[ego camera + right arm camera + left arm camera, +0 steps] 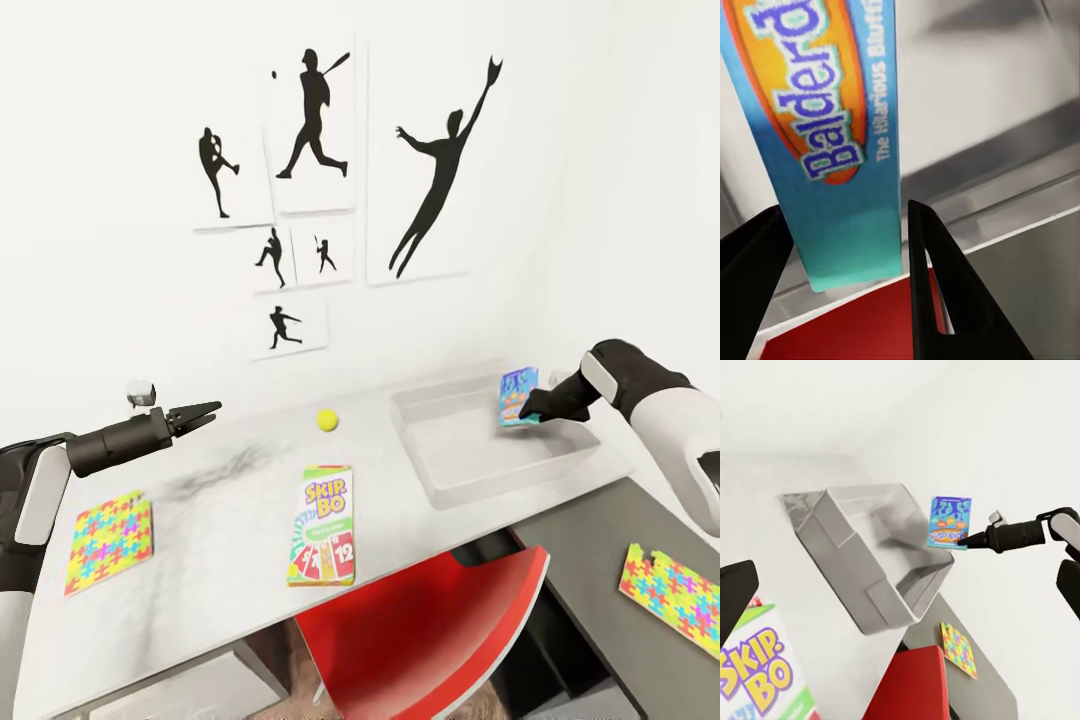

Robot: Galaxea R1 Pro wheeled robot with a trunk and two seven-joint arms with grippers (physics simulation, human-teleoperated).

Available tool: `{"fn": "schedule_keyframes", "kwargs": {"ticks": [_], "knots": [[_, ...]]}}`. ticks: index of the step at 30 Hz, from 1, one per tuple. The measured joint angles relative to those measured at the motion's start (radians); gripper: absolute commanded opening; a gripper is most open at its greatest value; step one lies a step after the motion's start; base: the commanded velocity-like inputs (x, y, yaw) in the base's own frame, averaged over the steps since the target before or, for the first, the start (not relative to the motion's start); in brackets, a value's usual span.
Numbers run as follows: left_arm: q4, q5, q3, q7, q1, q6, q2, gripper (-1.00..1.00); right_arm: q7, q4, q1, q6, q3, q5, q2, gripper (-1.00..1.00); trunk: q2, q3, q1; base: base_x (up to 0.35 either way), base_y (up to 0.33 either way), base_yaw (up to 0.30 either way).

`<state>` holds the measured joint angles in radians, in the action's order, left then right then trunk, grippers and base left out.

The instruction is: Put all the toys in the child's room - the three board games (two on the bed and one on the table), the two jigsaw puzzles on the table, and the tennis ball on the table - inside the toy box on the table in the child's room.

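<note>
Our right hand (528, 408) is clamped on the blue board game (518, 396), holding it upright over the toy box (440, 478) so it can drop in. Our left hand (205, 412), fingers wide open and empty, hovers above the bench (230, 520) near the tennis ball (326, 420).

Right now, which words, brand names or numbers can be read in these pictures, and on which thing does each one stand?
"SKIP BO": on the green, yellow and red board game lying on the table.
"12": on a card drawn on the same box.
"Balderd...": cut off by the frame, on the blue board game held by the right gripper over the toy box.
"The Hilarious Bluffi...": cut off, on the blue box.
Smaller print on both boxes: unreadable.
</note>
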<state>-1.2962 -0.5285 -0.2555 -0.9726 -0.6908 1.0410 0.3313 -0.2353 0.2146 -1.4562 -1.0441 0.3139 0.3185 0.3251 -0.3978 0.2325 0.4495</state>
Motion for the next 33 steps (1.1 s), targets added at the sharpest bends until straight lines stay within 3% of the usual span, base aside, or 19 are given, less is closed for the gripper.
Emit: {"fn": "schedule_keyframes", "kwargs": {"ticks": [14,21,33], "knots": [[0.0,0.0,0.0,0.0,0.0,0.0,0.0,1.0,0.002,-0.025,0.001,0.0,0.001,-0.003,-0.005,-1.0,0.0,0.023,0.0,0.0,0.0,0.0],[0.0,0.0,0.0,0.0,0.0,0.0,0.0,1.0,0.002,-0.025,0.0,0.0,0.05,-0.002,-0.001,-1.0,0.0,0.035,0.0,0.0,0.0,0.0],[0.0,0.0,0.0,0.0,0.0,0.0,0.0,1.0,0.002,-0.025,0.0,0.0,0.054,0.001,-0.003,-1.0,0.0,0.055,0.0,0.0,0.0,0.0]]}}
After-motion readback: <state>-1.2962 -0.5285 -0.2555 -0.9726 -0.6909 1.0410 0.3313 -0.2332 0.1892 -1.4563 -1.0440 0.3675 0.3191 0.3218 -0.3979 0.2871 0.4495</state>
